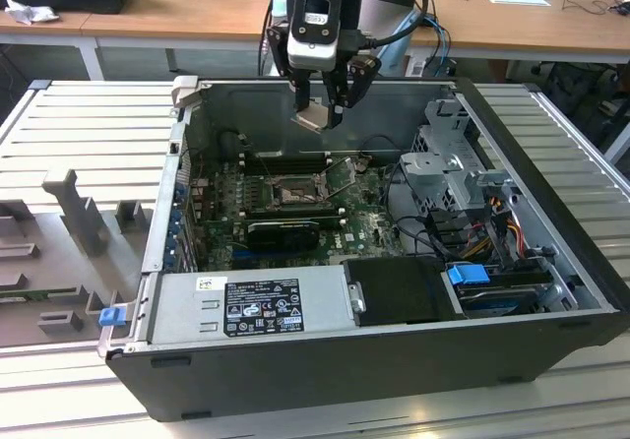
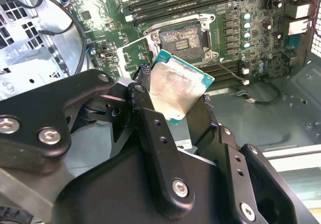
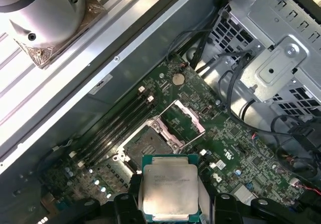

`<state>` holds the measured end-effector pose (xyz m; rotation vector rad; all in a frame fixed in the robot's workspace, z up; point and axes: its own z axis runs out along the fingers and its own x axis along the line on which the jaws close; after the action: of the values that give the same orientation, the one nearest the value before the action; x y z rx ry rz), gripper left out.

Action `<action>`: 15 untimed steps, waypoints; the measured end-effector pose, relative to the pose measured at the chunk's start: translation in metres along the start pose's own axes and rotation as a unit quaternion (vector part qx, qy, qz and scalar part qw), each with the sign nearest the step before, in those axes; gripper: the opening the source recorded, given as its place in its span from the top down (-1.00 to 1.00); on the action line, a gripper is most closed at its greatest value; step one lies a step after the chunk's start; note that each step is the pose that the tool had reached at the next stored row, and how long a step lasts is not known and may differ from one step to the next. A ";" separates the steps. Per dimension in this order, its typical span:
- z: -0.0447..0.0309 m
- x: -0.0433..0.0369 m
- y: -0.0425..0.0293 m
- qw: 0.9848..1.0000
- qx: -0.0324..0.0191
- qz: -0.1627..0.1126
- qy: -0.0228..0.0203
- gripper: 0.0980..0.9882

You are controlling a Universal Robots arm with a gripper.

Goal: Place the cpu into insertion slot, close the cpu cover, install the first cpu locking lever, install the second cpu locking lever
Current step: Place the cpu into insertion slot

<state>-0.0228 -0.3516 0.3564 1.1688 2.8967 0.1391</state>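
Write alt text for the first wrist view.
The gripper holds the cpu above the green motherboard, apart from the insertion slot, which sits empty with its cpu cover swung open. Memory slots run alongside the slot, and a metal drive cage with cables stands past the board.

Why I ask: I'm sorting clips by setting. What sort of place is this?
Probably a robotics lab or workshop: an open computer case lies on a slatted metal table, wooden desks stand behind, and the gripper holds the cpu.
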 end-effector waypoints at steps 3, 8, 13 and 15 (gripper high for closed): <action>0.0001 0.0000 0.0000 1.000 0.000 0.007 -0.001 0.03; 0.0003 0.0000 0.0000 1.000 0.000 0.017 -0.002 0.03; 0.0004 0.0000 -0.0001 1.000 -0.001 0.028 -0.002 0.03; 0.0005 0.0000 -0.0001 0.999 -0.001 0.032 -0.003 0.03</action>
<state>-0.0228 -0.3516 0.3559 1.2615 2.8545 0.1382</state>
